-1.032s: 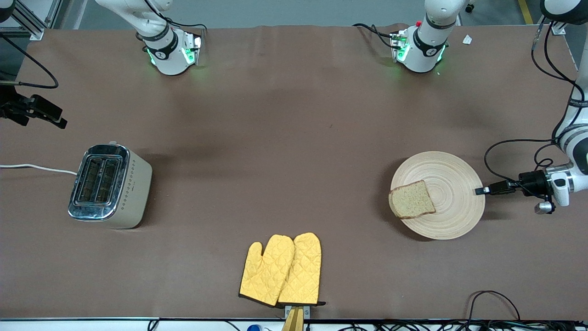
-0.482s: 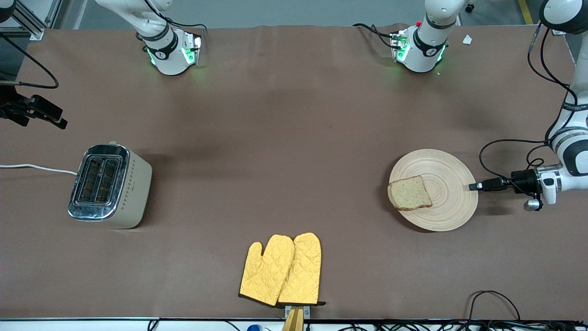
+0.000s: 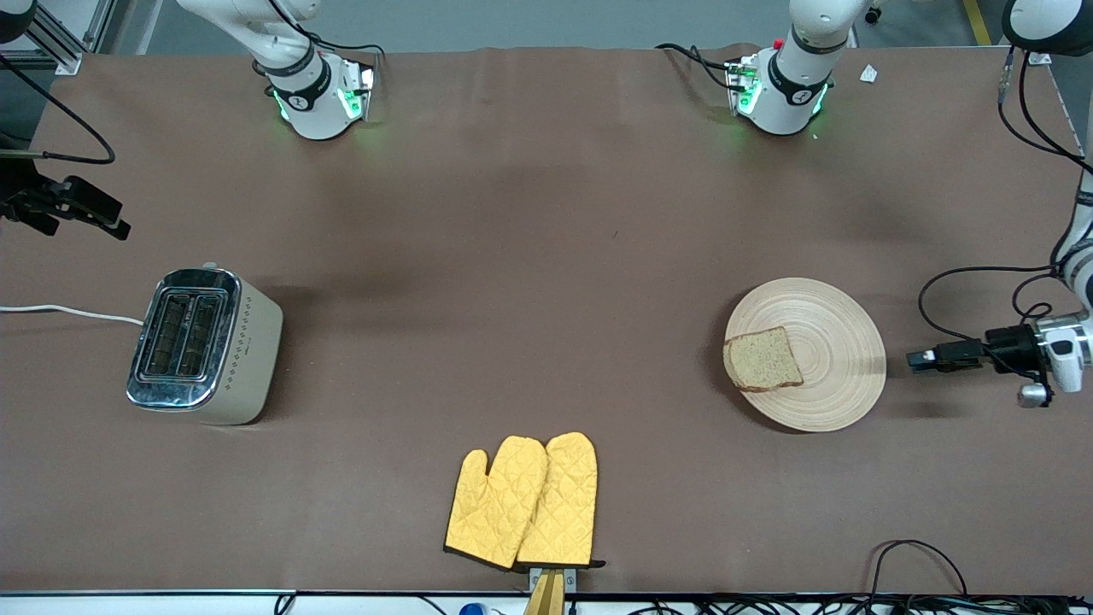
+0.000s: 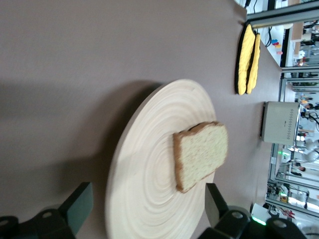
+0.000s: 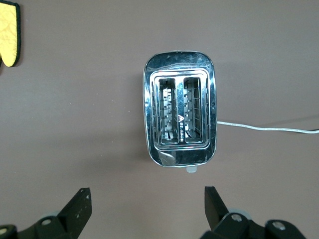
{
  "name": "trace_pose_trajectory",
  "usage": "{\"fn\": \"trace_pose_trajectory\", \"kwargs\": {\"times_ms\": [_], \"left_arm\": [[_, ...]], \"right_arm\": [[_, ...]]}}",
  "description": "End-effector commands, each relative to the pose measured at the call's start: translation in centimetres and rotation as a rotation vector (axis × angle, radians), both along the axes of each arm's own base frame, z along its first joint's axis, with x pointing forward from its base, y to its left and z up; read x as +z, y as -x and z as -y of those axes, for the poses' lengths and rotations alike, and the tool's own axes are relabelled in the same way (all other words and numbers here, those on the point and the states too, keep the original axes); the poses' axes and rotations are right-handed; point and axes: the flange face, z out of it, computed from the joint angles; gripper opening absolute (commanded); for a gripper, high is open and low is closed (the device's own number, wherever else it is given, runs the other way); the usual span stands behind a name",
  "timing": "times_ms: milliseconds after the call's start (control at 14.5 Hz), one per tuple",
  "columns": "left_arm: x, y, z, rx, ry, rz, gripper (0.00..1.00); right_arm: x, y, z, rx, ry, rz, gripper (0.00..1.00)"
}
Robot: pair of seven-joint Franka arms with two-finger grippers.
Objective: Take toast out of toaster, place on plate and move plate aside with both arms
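Left gripper (image 3: pixel 915 360) has released the round pale-wood plate (image 3: pixel 841 342) and backed off, jaws open; the speckled brown toast (image 3: pixel 762 360) lies on it; right gripper (image 5: pixel 148 205), open, waits above the cream-and-chrome toaster (image 3: pixel 203 346); task appears incomplete

A pair of yellow quilted oven mitts (image 3: pixel 523 500) lay flat and overlapping on the brown bench (image 3: pixel 529 282), close to its edge nearest the front camera and about midway along it. Their dark-trimmed cuffs pointed toward that edge. A small white scrap (image 3: pixel 868 74) sat near the opposite edge.
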Motion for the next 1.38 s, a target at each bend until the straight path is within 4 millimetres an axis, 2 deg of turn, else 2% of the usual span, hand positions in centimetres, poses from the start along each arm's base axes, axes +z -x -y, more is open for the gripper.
{"fn": "trace_pose_trajectory", "kwargs": {"times_ms": [0,138,275,482,619,757,1032,1308], "left_arm": [[6.4,-2.7,3.1,-0.023,-0.096,-0.023,1.0],[10.0,-4.2,6.7,-0.042,-0.171,-0.042,1.0],[14.2,-5.2,11.5,0.001,-0.258,-0.1,1.0],[18.8,-5.6,18.0,0.056,-0.361,-0.155,1.0],[21.0,-5.5,22.8,0.068,-0.456,-0.169,1.0],[22.4,-5.2,26.4,0.085,-0.543,-0.176,1.0],[24.9,-3.9,31.6,0.054,-0.648,-0.144,1.0],[26.1,-2.2,36.5,0.009,-0.757,-0.14,1.0]], "right_arm": [[0.2,0.7,-0.2,0.004,-0.006,0.013,1.0],[0.2,0.7,-0.2,0.004,-0.006,0.013,1.0],[0.2,0.7,-0.1,0.002,-0.006,0.013,1.0],[0.3,0.6,-0.1,0.002,-0.006,0.018,1.0],[0.3,0.6,-0.2,0.004,-0.006,0.018,1.0],[0.4,0.6,-0.2,0.004,-0.006,0.021,1.0],[0.5,0.6,-0.1,0.002,-0.007,0.022,1.0],[0.5,0.6,-0.1,0.002,-0.007,0.022,1.0]]}}
